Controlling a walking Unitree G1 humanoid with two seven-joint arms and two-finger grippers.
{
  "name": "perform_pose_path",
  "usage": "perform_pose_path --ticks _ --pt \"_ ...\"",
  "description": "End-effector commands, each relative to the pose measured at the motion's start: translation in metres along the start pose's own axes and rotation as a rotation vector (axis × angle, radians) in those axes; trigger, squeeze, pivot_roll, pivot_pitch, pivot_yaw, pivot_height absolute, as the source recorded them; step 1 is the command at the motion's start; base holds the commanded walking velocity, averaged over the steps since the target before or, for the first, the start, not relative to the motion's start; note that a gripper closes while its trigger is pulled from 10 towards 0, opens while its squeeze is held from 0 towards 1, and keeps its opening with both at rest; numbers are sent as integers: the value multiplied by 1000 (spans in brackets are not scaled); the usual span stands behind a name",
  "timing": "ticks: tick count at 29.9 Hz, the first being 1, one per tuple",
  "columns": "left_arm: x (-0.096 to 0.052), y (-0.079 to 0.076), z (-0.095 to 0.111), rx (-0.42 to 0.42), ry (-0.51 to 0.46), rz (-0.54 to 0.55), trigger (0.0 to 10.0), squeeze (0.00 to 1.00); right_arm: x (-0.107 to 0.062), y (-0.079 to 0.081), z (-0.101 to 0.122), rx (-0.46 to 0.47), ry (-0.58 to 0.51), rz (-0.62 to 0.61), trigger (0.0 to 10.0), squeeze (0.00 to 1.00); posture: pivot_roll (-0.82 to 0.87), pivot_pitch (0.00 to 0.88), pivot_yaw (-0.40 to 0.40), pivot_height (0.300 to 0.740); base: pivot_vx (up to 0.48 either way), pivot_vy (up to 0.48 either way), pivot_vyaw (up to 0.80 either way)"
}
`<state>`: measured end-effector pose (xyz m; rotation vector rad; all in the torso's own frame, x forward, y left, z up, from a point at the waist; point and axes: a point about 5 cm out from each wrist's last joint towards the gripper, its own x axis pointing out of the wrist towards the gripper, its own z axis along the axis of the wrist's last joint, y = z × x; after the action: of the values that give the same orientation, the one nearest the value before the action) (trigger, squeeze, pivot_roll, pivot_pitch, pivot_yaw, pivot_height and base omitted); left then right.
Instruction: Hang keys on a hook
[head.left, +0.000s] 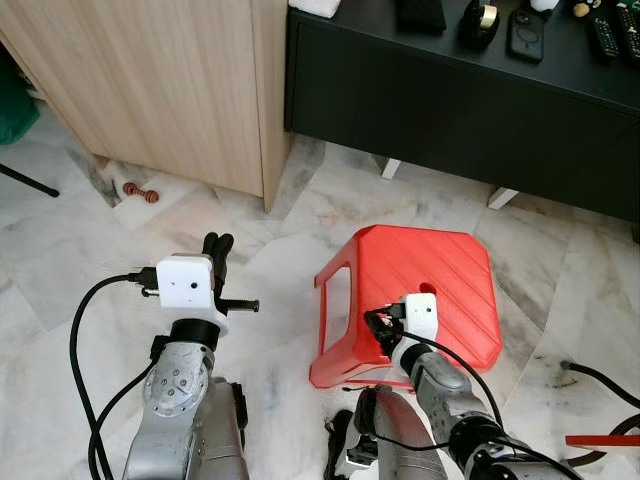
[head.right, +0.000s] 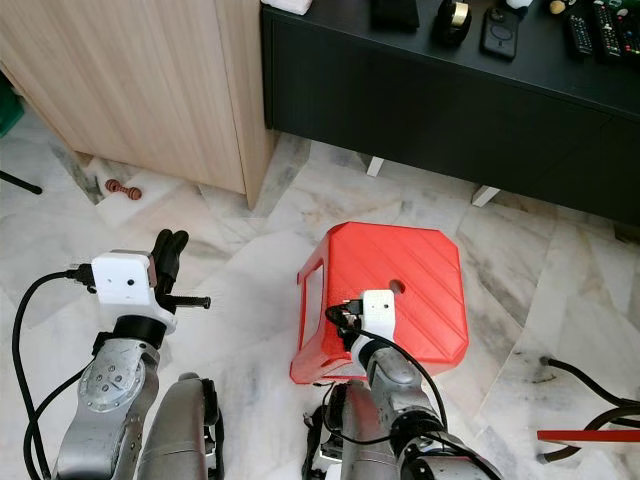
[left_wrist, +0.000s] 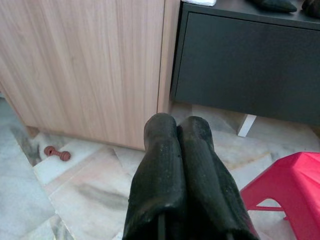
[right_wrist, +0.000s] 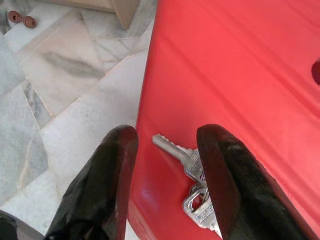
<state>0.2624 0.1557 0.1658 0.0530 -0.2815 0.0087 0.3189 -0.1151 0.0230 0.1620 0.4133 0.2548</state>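
So at this point the job was barely started, honestly. The keys (right_wrist: 192, 185) were lying flat on top of the red stool (head.left: 440, 280), near its edge, and the right gripper (right_wrist: 165, 175) was parked right over them with its two black fingers spread wide, nothing between the pads yet. From the wrist camera the silver key blade sat in the gap between the fingers, and the rest of the bunch was tucked just beside and partly under one finger (right_wrist: 230, 185), so whether that finger was actually touching metal was hard to tell. The left gripper (left_wrist: 177, 145) was off doing nothing, fingers pressed tight together around nothing, held above the marble floor (head.left: 60, 240) and pointing toward the wooden cabinet (head.left: 170, 80) and the black sideboard (head.left: 470, 110). No hook could be made out anywhere. By the look of it everything was left to do: close on the keys, lift them off the stool, find the hook, and get the ring over it. Flat keys on slick plastic looked like a fiddly pinch, probably easy to skid them off the edge.
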Motion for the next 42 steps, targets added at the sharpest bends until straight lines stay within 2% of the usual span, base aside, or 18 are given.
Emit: perform_pose_path --ticks 1,3,4,5,13,17,22,30,31,32,33,34,40,41,42 --pt "-5 -2 -3 -8 22 -2 10000 0 -4 -5 -11 8 38 -29 10000 1000 214 410 -188 647 0 0 0" --pt "-4 -3 -3 -10 23 -2 10000 0 -4 -6 -10 15 23 -47 10000 1000 210 408 -190 647 0 0 0" --pt "-4 -3 -3 -11 23 -2 10000 0 -5 -9 -8 13 14 -64 10000 871 211 405 -191 647 0 0 0" --pt "-4 -4 -3 -12 23 -2 10000 0 -5 -10 -8 17 8 -75 10000 0 211 405 -192 647 0 0 0" --pt "-4 -1 -3 -8 21 8 10000 0 -8 -11 -15 15 32 -87 10000 0 213 402 -198 647 0 0 0" --pt "-5 -1 -4 -6 25 7 10000 0 -11 -17 -25 -33 102 -115 10000 0 207 401 -196 647 0 0 0" --pt "-5 -1 -4 -2 26 5 10000 0 -14 -20 -29 -24 122 -132 10000 0 210 402 -195 647 0 0 0" --pt "-5 -1 -4 5 26 0 10000 0 -14 -17 -36 -34 168 -123 10000 0 213 402 -193 647 0 0 0" --pt "-5 -1 -4 5 26 0 10000 0 -14 -17 -37 -30 169 -120 4314 0 213 403 -194 647 0 0 0" --pt "-5 -2 -4 5 25 -1 10000 0 -15 -16 -37 -29 174 -115 1412 0 214 404 -193 647 0 0 0" --pt "-5 -2 -4 6 25 -1 10000 0 -15 -16 -38 -28 178 -112 1412 0 214 404 -193 647 0 0 0" --pt "-5 -2 -4 6 25 -1 10000 0 -15 -15 -39 -28 184 -105 0 0 214 404 -193 647 0 0 0" --pt "-6 -2 -5 6 27 0 10000 0 -16 -14 -42 -34 192 -91 0 0 212 404 -194 647 0 0 0" --pt "-6 -2 -4 5 27 0 10000 0 -16 -14 -42 -35 192 -92 2235 0 209 408 -196 647 0 0 0" --pt "-6 -3 -4 4 27 0 10000 0 -16 -14 -42 -34 192 -93 4000 0 209 408 -196 647 0 0 0"
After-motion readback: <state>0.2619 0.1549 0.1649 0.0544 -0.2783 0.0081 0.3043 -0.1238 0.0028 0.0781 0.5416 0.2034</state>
